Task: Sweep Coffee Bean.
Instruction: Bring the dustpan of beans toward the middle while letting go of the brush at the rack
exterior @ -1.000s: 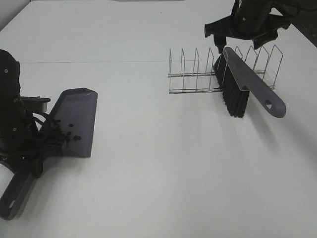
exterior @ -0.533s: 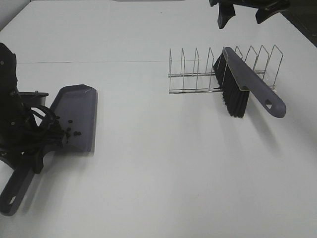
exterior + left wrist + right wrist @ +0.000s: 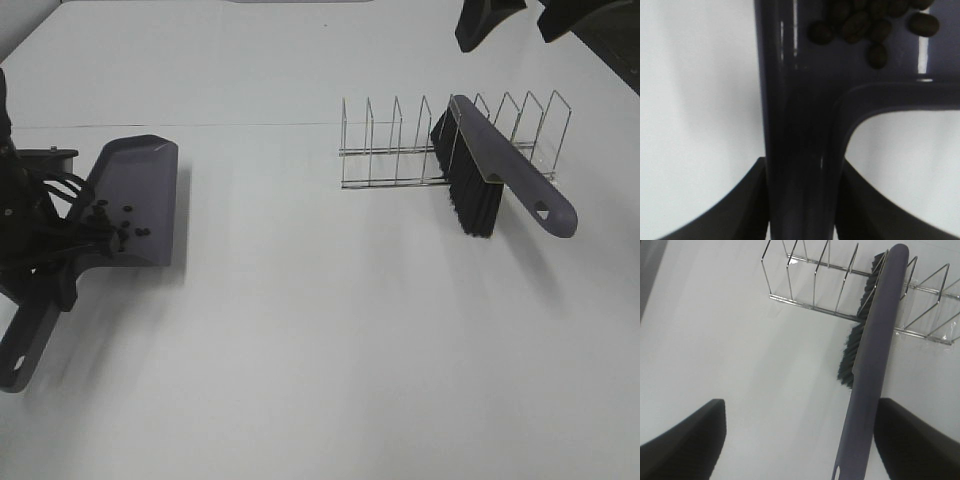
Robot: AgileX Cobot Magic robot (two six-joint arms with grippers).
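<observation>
Dustpan (image 3: pixel 135 200) has moved up the worktop's (image 3: pixel 320 350) left edge; brush (image 3: pixel 505 170) unmoved.
Left gripper (image 3: pixel 802 200) pinches the dustpan handle, pan now farther back and left than a second ago. Coffee beans (image 3: pixel 125 228) sit clustered inside the pan by the handle. Right gripper (image 3: pixel 520 18), jaws spread and empty, has risen off toward the far right corner. Brush leans in the wire rack (image 3: pixel 390 150) as before.
</observation>
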